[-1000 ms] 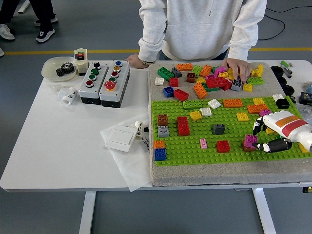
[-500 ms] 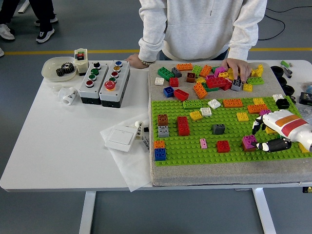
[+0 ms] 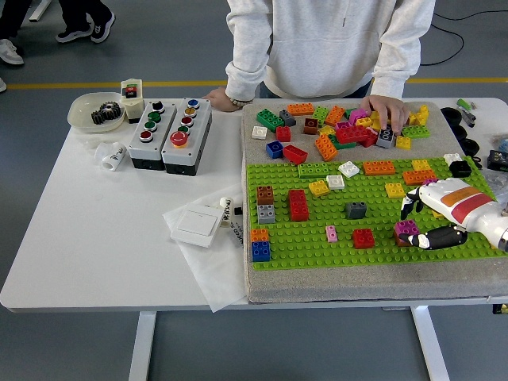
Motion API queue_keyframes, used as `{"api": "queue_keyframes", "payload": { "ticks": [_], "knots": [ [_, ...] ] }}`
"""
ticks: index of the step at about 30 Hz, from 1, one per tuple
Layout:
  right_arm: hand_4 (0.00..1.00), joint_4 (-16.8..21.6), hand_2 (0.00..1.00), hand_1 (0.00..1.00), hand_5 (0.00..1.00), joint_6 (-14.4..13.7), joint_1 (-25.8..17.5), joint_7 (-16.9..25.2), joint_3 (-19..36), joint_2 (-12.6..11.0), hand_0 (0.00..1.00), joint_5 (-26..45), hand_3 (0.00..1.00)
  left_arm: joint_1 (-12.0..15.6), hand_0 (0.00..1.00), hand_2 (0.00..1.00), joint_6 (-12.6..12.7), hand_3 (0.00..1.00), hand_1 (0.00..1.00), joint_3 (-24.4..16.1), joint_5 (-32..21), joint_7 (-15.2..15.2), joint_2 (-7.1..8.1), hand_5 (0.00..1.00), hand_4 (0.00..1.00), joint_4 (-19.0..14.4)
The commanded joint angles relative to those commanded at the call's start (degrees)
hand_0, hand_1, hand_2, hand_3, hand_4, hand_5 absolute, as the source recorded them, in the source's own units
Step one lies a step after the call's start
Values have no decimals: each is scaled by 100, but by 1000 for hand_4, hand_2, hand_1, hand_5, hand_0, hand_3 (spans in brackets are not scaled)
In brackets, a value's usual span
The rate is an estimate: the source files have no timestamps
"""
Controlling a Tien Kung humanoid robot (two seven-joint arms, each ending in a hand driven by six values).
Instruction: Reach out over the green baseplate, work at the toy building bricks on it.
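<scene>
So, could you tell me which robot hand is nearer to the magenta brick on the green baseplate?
Right. The right robot hand sits right beside the magenta brick, fingers around it; the left one is out of view.

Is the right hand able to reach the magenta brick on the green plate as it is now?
Probably yes. The right hand is already beside the magenta brick, with fingers close to its right side, and nothing stands between them on the green plate.
</scene>
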Motion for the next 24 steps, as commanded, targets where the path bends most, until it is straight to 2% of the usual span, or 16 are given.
{"api": "queue_keyframes", "payload": {
  "ticks": [24],
  "knots": [
    [845, 254, 578, 536, 397, 11, -185, -71, 7, -72, 530, 74, 513, -53, 719, 781, 0, 615, 736, -84, 71, -2, 10, 628, 658, 0]
  ]
}}
